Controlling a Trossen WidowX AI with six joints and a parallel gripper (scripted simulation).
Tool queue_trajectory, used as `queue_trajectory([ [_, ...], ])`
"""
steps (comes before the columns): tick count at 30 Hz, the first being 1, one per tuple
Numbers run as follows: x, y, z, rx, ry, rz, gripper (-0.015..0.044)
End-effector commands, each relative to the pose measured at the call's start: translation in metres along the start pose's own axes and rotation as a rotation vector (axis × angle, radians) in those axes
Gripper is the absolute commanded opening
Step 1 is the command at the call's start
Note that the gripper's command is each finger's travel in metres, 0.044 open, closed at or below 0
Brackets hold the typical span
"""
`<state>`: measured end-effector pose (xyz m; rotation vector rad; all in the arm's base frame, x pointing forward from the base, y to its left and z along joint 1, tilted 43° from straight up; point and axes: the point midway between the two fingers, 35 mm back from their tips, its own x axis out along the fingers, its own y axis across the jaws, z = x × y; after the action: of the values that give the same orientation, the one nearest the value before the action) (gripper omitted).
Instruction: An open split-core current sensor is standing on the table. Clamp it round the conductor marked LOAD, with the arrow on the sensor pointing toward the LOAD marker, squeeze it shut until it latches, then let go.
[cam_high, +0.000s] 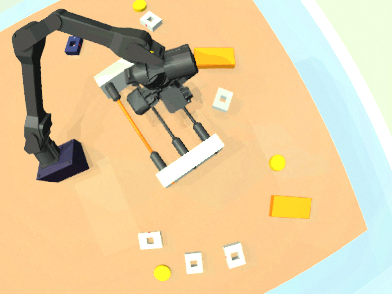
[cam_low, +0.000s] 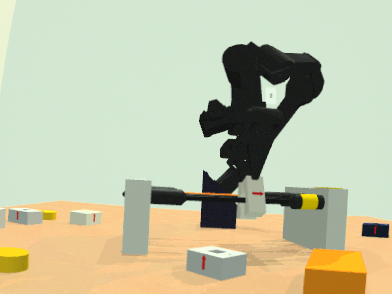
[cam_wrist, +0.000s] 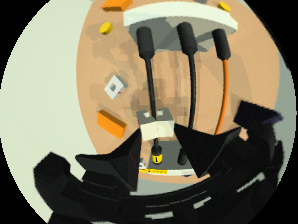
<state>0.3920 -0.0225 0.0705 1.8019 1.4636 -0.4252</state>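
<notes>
The pale split-core sensor (cam_low: 253, 198) (cam_wrist: 157, 130) sits around the outer black conductor (cam_low: 276, 197) (cam_wrist: 152, 85), raised above the table. Its red arrow (cam_low: 257, 193) points right, toward the yellow marker band (cam_low: 309, 201) (cam_wrist: 157, 158) at that conductor's end. The band's lettering is too small to read fully. My gripper (cam_wrist: 157, 128) is shut on the sensor, one finger on each side. In the top view the arm's wrist hides the sensor. Whether its halves are latched cannot be told.
A middle black conductor (cam_wrist: 193, 85) and an orange conductor (cam_high: 135, 125) (cam_wrist: 225, 95) run alongside, between two pale end blocks. Orange blocks (cam_high: 214, 57) (cam_low: 335, 272), yellow discs (cam_high: 277, 162), several loose white square pieces (cam_high: 223, 100) (cam_low: 216, 262) and a dark blue one (cam_high: 73, 45) lie around.
</notes>
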Motion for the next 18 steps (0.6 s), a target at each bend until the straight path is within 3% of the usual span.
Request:
queue_trajectory([
  [1,0.001,0.002,0.000,-0.005,-0.003,-0.020,0.0000],
  [18,0.006,0.013,0.000,-0.003,0.000,-0.202,0.0000],
])
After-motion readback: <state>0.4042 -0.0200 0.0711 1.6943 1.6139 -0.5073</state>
